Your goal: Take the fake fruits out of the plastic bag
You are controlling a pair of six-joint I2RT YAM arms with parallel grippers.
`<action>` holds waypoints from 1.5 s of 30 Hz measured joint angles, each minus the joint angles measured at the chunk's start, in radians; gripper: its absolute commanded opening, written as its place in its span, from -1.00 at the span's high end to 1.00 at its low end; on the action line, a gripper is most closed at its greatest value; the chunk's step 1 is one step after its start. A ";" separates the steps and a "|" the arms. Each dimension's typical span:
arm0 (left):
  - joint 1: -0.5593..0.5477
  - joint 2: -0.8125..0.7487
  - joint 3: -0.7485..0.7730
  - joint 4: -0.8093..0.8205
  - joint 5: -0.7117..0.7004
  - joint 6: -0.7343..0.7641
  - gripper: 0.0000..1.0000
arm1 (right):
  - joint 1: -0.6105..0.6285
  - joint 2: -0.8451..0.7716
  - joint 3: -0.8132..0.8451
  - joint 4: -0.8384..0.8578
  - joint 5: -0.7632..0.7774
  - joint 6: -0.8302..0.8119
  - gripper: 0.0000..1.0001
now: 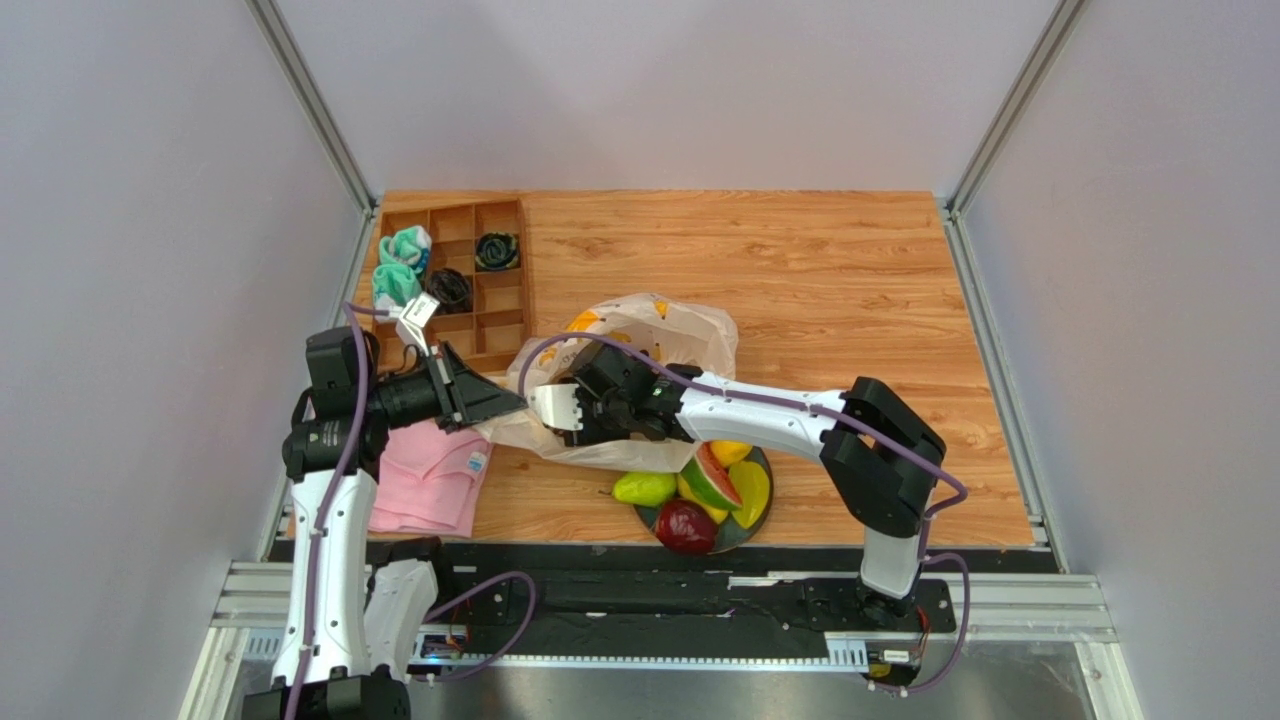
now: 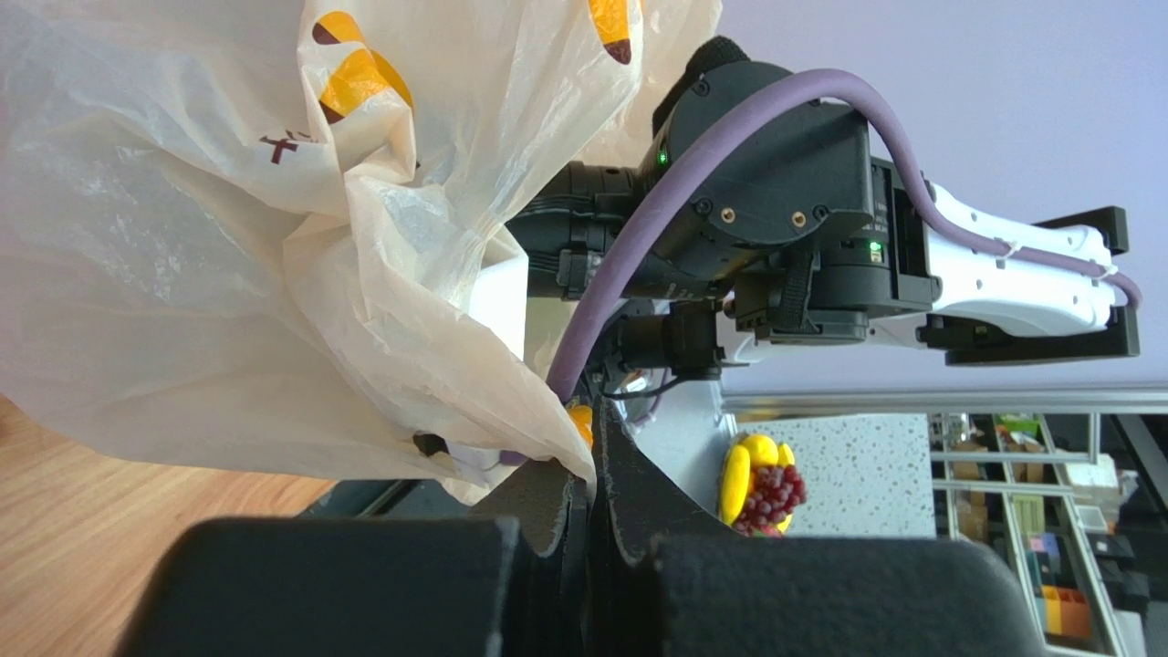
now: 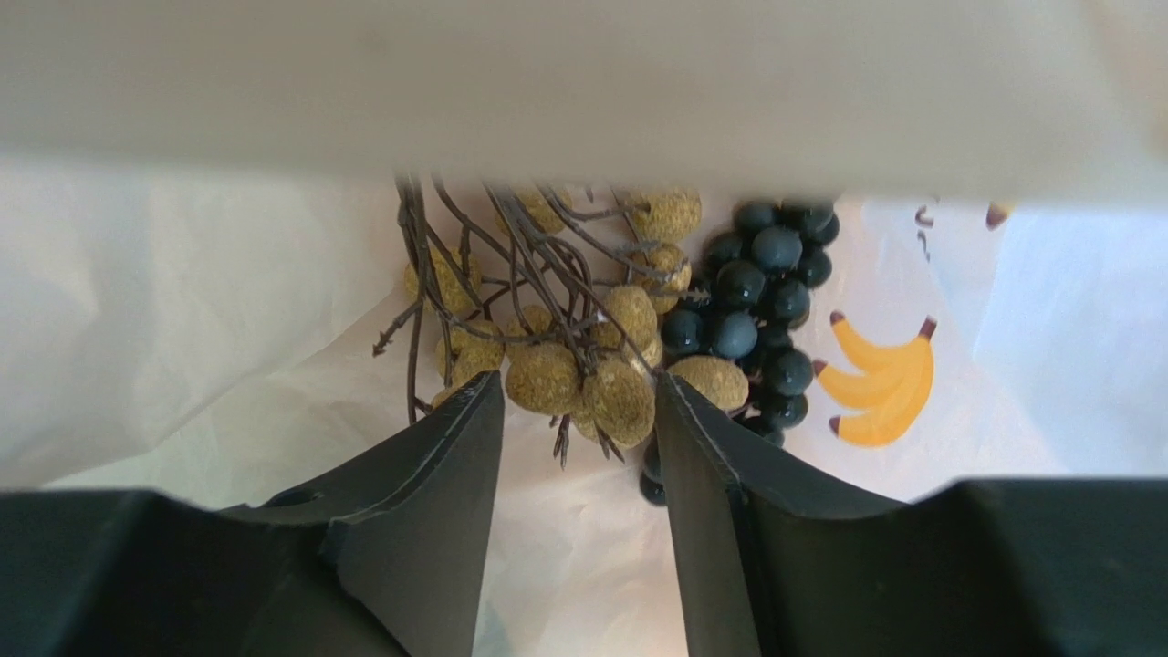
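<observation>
The left tool (image 2: 590, 472) was clamped on the bag (image 2: 206, 247) rim. Inside the bag, the right tool (image 3: 581, 411) stood narrowly apart, pale grapes (image 3: 603, 370) between its fingers, dark grapes (image 3: 761, 308) just beside.

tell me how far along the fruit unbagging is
Done: green pear, watermelon slice, dark red apple, mango and lemon lie at the plate. In hand: the left gripper pinches the plastic bag while the right gripper, open, reaches inside. Left: the pale grape bunch and dark grape bunch in the bag.

The left claw (image 2: 592, 466) is pinched closed, while the right claw (image 3: 579, 411), fingers parted, points down into the bag at the fruit.
</observation>
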 measured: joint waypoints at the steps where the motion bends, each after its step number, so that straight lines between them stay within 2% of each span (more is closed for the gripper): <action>1: 0.000 0.000 0.000 -0.006 0.004 0.002 1.00 | -0.001 0.000 0.000 0.000 -0.012 -0.015 -0.04; 6: 0.000 0.003 0.000 -0.034 0.010 0.008 1.00 | -0.002 0.015 0.009 0.000 -0.031 -0.066 -0.08; 10: 0.003 0.019 0.003 -0.033 -0.047 0.023 1.00 | 0.000 0.102 0.086 0.004 -0.048 -0.095 -0.09; 12: 0.007 0.029 0.004 -0.032 -0.075 0.031 1.00 | 0.000 0.148 0.127 0.002 -0.062 -0.101 0.00; 18: 0.012 0.048 0.005 -0.039 -0.122 0.040 1.00 | 0.000 0.199 0.192 -0.055 -0.091 -0.103 0.57; 19: 0.012 0.051 0.008 -0.040 -0.124 0.040 1.00 | 0.000 0.201 0.197 -0.065 -0.094 -0.103 0.79; 21: 0.012 0.059 0.015 -0.040 -0.125 0.042 1.00 | -0.002 0.204 0.215 -0.095 -0.101 -0.104 1.00; 32: 0.012 0.129 0.034 0.032 -0.099 0.018 1.00 | -0.017 0.206 0.279 -0.190 -0.067 -0.093 1.00; 39: -0.013 0.238 0.233 0.024 -0.026 0.031 1.00 | -0.039 0.078 0.301 -0.296 -0.013 -0.031 0.99; 43: -0.026 0.246 0.320 0.011 -0.026 0.037 1.00 | -0.060 -0.001 0.249 -0.261 -0.010 -0.010 1.00; 45: -0.021 0.251 0.327 0.011 -0.069 0.045 1.00 | -0.073 -0.010 0.237 -0.231 -0.018 -0.004 1.00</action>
